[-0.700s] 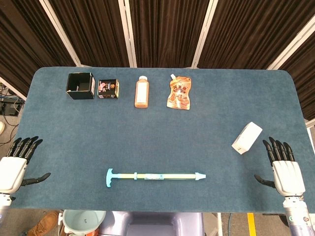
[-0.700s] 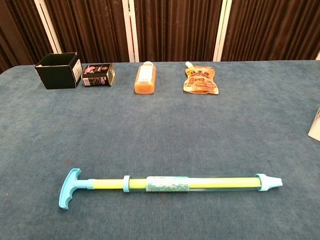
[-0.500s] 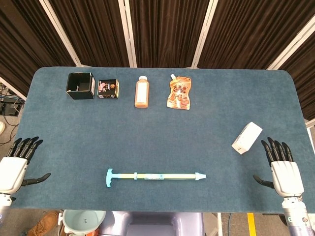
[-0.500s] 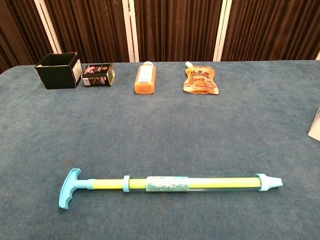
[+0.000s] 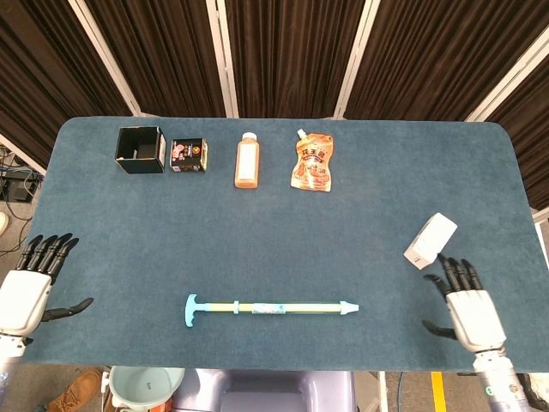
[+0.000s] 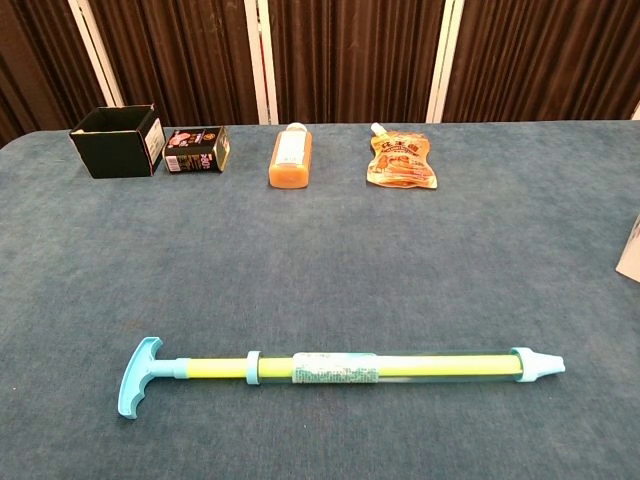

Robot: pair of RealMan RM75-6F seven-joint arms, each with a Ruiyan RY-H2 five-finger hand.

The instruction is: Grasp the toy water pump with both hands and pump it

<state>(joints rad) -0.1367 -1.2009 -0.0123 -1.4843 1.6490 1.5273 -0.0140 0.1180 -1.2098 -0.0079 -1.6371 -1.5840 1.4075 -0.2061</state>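
Note:
The toy water pump (image 5: 271, 308) (image 6: 340, 368) lies flat near the table's front edge, its blue T-handle to the left and its pale nozzle to the right, with a yellow-green tube between. My left hand (image 5: 26, 290) hovers at the front left corner, fingers spread, holding nothing, well left of the handle. At the front right, my right hand (image 5: 467, 307) is also open and empty, to the right of the nozzle. Neither hand touches the pump. The chest view shows no hands.
A black open box (image 5: 140, 149), a small dark carton (image 5: 189, 155), an orange bottle (image 5: 247, 160) and an orange pouch (image 5: 312, 163) line the far side. A white box (image 5: 430, 241) lies just beyond my right hand. A pale bucket (image 5: 144, 384) sits below the front edge.
My right hand has moved left and inward, toward the table's front and the pump's nozzle end. The left hand shifted only slightly. The pump has not moved.

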